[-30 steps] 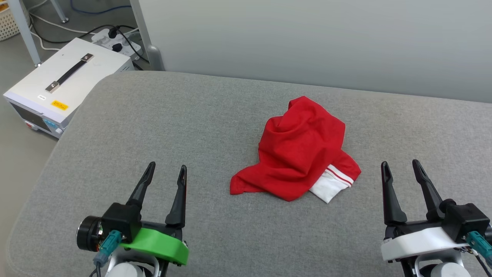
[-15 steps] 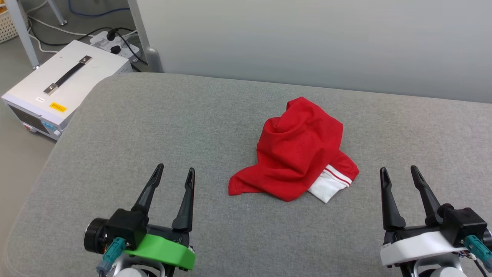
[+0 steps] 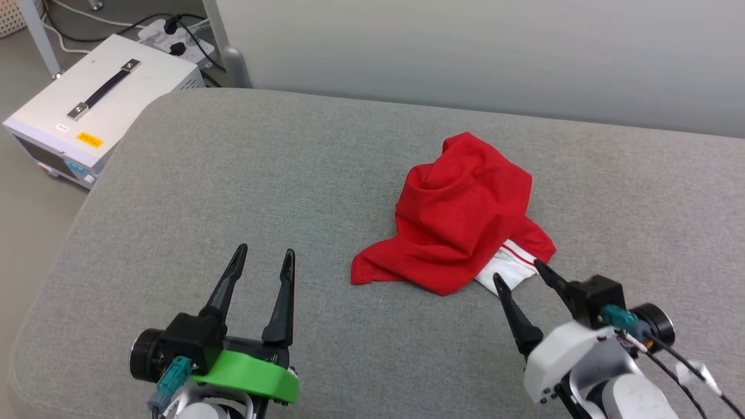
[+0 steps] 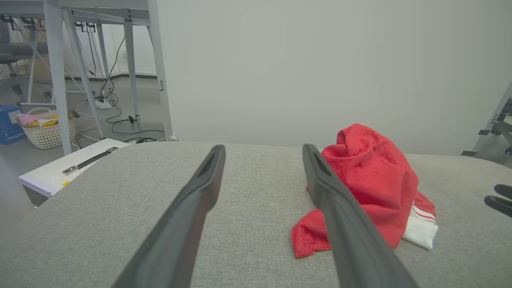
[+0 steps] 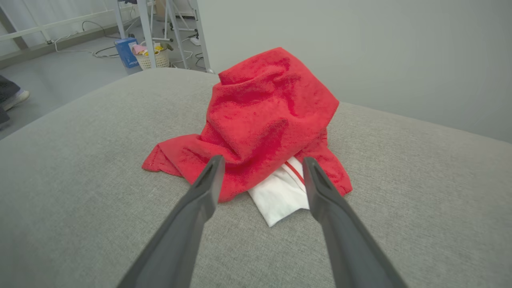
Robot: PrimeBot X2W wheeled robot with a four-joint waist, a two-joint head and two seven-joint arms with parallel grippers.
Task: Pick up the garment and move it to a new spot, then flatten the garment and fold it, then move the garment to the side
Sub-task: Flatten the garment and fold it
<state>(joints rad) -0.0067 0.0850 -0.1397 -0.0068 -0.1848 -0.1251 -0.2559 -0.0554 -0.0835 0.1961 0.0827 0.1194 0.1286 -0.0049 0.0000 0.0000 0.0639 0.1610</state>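
A crumpled red garment (image 3: 460, 221) of thin fabric lay in a heap on the grey fabric-covered worktop (image 3: 233, 174), right of centre and towards the far edge in the head view. One white short sleeve (image 3: 505, 269) with red stripes poked out from under its near right corner.

The right tool (image 3: 517, 270) was angled in towards that corner, its two long dark fingers spread wide and holding nothing. In the right wrist view the tool (image 5: 263, 159) framed the white sleeve (image 5: 280, 196) between its tips, the red heap (image 5: 264, 116) rising just beyond; whether a tip touched the cloth could not be told.

The left tool (image 3: 265, 251) hovered over bare worktop well to the left of the garment, likewise released and empty, fingers pointing away from the robot. Its own view (image 4: 263, 148) showed the garment (image 4: 372, 188) off to the right.

Beyond the worktop's far left corner stood a white rectangular metal box (image 3: 99, 99) with a black strap handle – and behind it a white power strip (image 3: 169, 38) with dark cables.
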